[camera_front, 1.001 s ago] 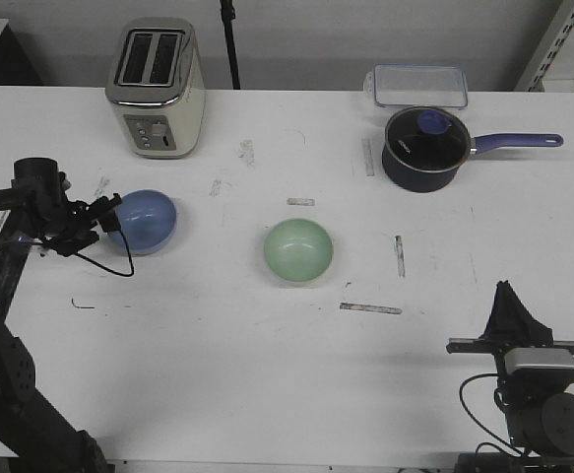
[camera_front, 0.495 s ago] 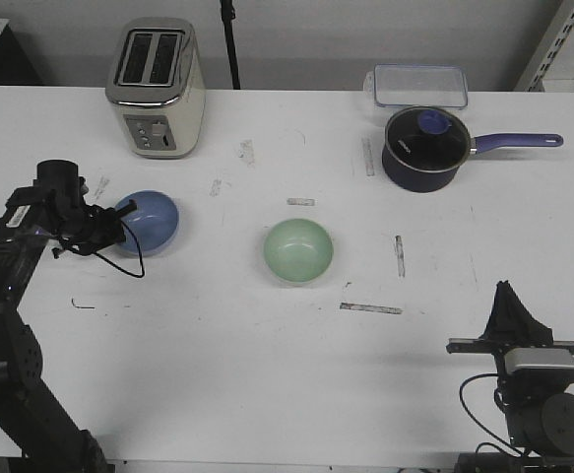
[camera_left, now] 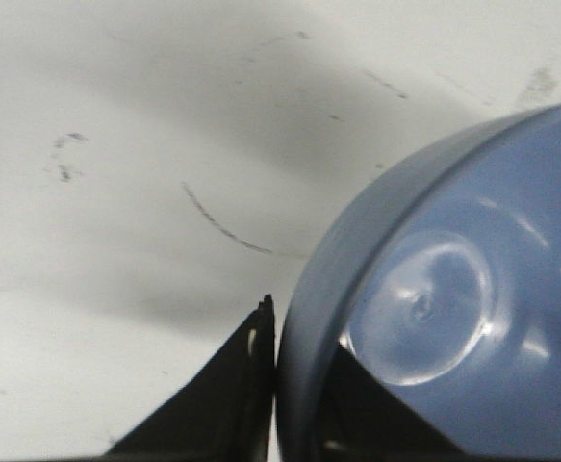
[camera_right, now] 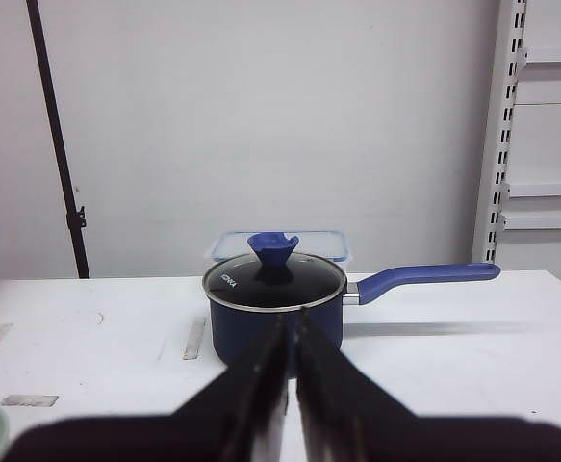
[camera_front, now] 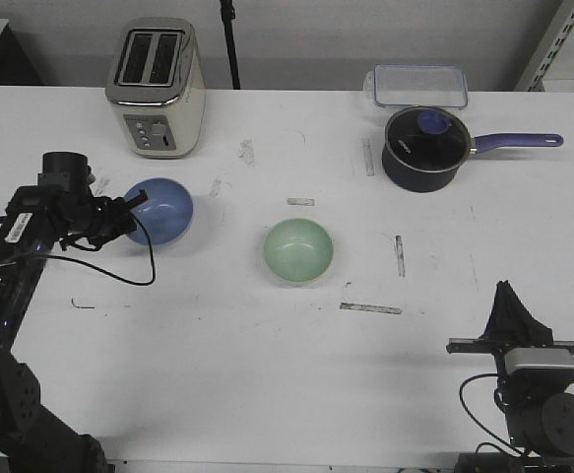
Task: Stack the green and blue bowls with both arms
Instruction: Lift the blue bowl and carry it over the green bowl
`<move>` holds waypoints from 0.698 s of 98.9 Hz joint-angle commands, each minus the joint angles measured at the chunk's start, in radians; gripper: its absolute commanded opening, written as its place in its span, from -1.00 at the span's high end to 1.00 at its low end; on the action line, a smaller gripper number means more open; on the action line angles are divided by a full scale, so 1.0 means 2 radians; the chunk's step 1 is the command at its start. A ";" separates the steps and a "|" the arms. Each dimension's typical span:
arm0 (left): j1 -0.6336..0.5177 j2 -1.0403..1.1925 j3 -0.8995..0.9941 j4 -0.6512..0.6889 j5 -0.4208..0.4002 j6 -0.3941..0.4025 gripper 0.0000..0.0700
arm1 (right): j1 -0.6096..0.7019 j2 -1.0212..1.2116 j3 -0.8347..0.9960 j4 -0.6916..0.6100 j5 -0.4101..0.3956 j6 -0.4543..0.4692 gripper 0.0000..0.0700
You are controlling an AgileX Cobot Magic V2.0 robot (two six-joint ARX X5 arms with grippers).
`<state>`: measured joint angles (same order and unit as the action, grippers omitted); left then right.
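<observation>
Toaster (camera_front: 156, 87) standing at the back left of the white desk (camera_front: 267, 374), just behind the blue bowl (camera_front: 161, 211). Dark saucepan (camera_front: 423, 148) with glass lid and purple handle at the back right, clear lidded container (camera_front: 417, 85) right behind it. Tape scraps and scuff marks scattered between; nothing lying between the two bowls.

Blue bowl upright at the left, smooth and glossy, rim pinched by the left end effector (camera_front: 129, 209), one finger (camera_left: 232, 385) outside the wall and one inside. Green bowl (camera_front: 298, 250) upright near the middle of the desk, pale mint, well apart from the blue one.

Right end effector (camera_front: 508, 305) parked at the near right corner, fingers (camera_right: 261, 375) pressed together, gripping nothing.
</observation>
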<state>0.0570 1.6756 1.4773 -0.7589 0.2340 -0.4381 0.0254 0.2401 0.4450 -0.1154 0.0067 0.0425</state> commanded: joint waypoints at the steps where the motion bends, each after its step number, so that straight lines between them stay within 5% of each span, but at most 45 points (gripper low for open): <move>1: -0.019 0.005 0.011 0.001 0.001 -0.028 0.99 | 0.000 0.001 0.001 0.005 0.000 0.007 0.98; 35: -0.158 0.004 0.041 0.018 0.000 -0.081 0.99 | 0.000 0.001 0.001 0.005 0.000 0.006 0.98; 69: -0.238 0.060 0.133 -0.013 -0.012 -0.089 0.99 | 0.000 0.001 0.001 0.005 0.000 0.007 0.98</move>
<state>-0.3969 1.7584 1.7084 -0.7769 0.2241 -0.5987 0.0254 0.2401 0.4450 -0.1154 0.0067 0.0425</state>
